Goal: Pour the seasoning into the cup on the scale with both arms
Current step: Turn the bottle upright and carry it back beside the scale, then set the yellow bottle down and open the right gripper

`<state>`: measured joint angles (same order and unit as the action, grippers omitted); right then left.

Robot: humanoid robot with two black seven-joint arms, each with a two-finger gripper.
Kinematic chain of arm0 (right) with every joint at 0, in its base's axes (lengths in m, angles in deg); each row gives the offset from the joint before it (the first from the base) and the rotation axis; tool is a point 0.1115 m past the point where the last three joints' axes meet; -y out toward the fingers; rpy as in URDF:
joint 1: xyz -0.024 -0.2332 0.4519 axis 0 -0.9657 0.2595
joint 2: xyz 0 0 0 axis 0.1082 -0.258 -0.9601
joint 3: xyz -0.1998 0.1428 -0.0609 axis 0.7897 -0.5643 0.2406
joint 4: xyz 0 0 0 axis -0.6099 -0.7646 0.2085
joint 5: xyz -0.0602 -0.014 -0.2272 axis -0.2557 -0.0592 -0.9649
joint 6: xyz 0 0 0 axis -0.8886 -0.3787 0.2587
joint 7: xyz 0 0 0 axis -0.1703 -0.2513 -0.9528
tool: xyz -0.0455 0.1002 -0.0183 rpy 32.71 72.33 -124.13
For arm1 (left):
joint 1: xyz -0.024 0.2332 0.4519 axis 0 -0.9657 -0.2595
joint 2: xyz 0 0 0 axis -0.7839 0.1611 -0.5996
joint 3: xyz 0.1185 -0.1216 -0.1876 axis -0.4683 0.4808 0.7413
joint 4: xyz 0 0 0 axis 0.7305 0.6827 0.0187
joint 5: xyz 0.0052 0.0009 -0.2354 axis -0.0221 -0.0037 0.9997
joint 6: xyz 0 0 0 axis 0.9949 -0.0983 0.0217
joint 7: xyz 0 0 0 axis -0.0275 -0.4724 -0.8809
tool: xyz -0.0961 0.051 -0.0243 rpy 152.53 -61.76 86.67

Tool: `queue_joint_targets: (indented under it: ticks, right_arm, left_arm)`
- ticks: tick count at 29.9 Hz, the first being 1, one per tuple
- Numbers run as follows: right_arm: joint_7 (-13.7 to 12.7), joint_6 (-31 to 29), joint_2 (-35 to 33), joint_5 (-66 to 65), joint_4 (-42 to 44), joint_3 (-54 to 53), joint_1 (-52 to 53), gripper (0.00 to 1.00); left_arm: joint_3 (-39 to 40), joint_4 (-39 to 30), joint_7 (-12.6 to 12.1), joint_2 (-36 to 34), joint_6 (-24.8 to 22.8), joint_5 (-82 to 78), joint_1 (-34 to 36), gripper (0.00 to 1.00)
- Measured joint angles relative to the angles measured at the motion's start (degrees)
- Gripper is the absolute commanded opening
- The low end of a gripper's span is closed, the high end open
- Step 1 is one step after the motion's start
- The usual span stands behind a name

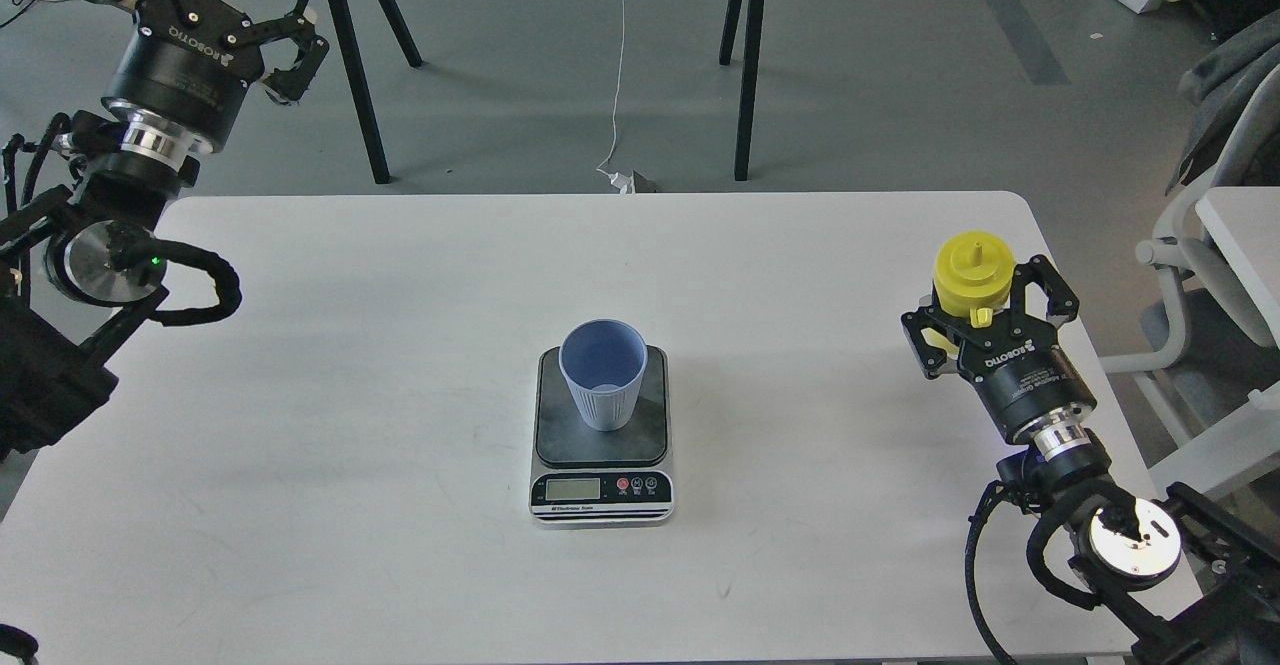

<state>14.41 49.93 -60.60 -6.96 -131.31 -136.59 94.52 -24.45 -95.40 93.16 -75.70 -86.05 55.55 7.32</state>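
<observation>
The cup [603,373] stands upright on the scale's [601,465] dark platform, mouth open, at the middle of the white surface [350,425]. The scale's display and buttons face the near edge.

The bottle [972,273] is upright near the surface's right edge, well apart from the scale, its domed cap and nozzle pointing up. The right claw [985,305] sits around it, a finger on each side of the yellow body just below the cap; whether the fingers press the bottle or only flank it, I cannot tell.

The left claw [290,40] hangs off the far left corner, over the floor, fingers spread wide and holding nothing.
</observation>
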Motion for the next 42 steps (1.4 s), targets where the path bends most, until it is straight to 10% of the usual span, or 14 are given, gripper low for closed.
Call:
queue_joint_targets:
  ticks: [13, 24, 42]
  right_arm:
    - [0.4, 0.0, 10.1, 3.0, -0.2, -4.0, -9.6, 0.36]
    - [0.2, 0.0, 9.9, 2.8, 0.5, -4.1, -10.1, 0.96]
    - [0.4, 0.0, 4.7, 2.3, -7.2, -4.8, -18.0, 0.98]
  left_arm:
    - [0.0, 0.0, 0.0, -0.1, -0.1, 0.0, 0.0, 1.00]
    - [0.0, 0.0, 0.0, -0.2, -0.3, 0.0, 0.0, 1.00]
    - [0.1, -0.7, 0.0, -1.0, -0.1, 0.1, -0.2, 1.00]
